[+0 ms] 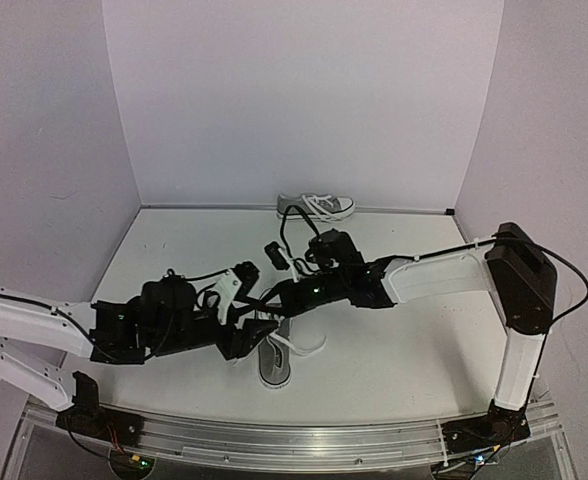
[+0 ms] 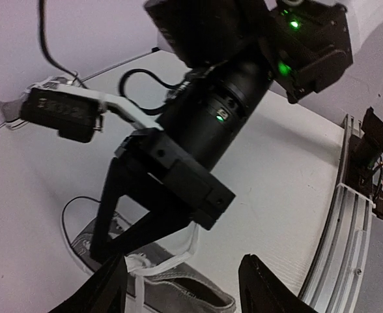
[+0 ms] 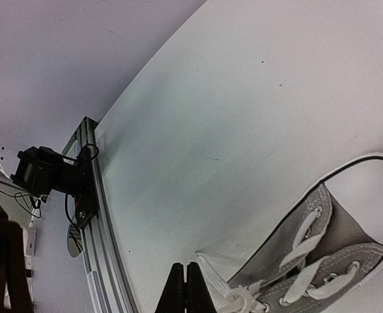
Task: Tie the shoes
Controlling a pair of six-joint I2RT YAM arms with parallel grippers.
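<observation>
Near shoe (image 1: 274, 366) lies on the desk (image 1: 404, 350) close to the front edge, toe toward the back wall. Far shoe (image 1: 316, 207) sits upright against the back wall, well apart from both arms.

Left pincer (image 2: 182, 277) – jaws spread wide, nothing gripped. It hovers just over the near shoe's laced top, which shows between and below the two fingers.

Right pincer (image 3: 185, 280) – jaws pressed fully together. It reaches in from the right and stands at the same shoe's lacing, tips down just beside the eyelets. A white lace (image 3: 212, 275) runs from the shoe right up against the tips; whether it is pinched cannot be told.
</observation>
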